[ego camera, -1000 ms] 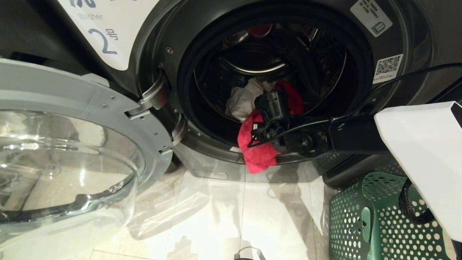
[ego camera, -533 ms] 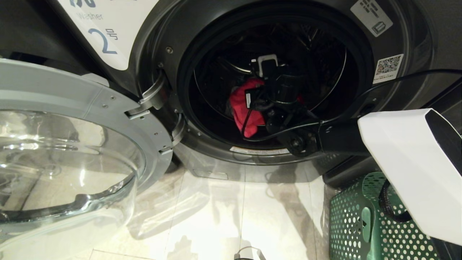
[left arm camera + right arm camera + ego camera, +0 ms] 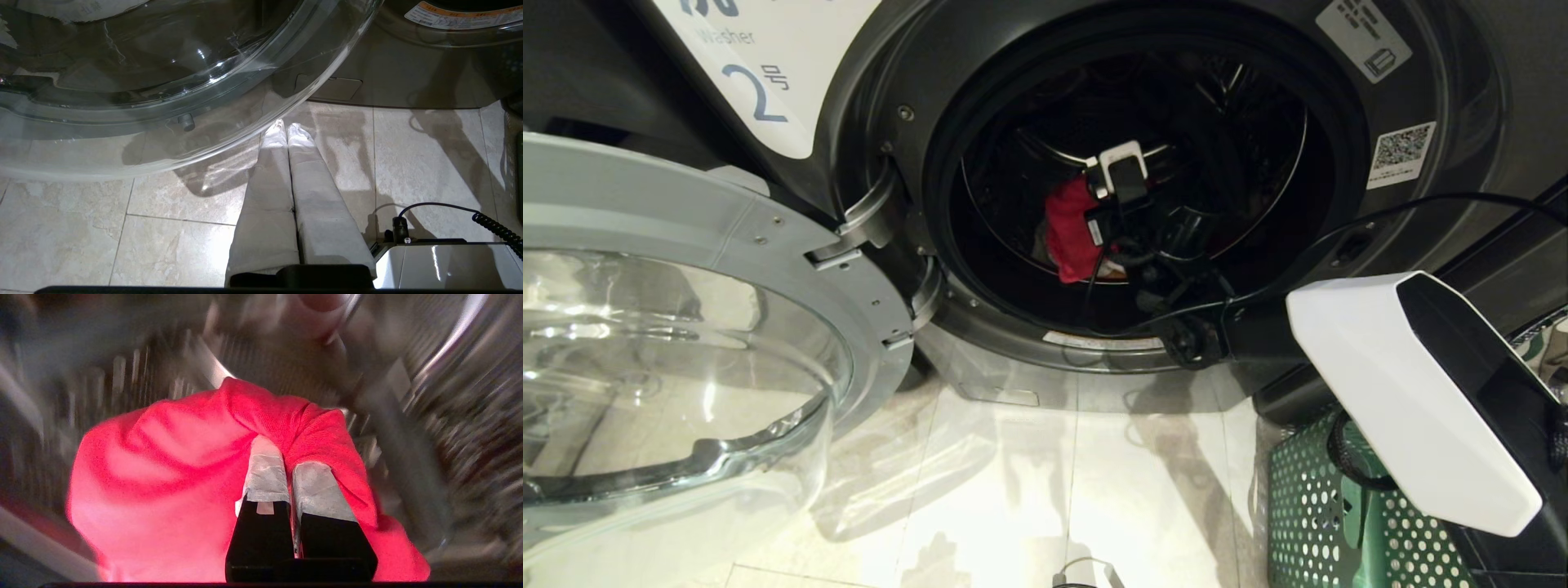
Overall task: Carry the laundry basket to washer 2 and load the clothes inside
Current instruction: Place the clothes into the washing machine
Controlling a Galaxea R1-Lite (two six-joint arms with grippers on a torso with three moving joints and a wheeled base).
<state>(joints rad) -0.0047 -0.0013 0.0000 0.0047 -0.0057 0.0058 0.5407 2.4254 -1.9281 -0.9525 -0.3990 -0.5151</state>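
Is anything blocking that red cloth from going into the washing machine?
Nothing visible. The door is swung open, and the right gripper, shut on the red garment, is already inside washer 2's drum.

White-shelled right arm (image 3: 1405,392), black cabling

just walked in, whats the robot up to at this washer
The right gripper is shut on a red garment and has it inside the drum of washer 2, whose door stands open. The green laundry basket sits on the floor beside it. The left gripper is shut and idle above the floor.
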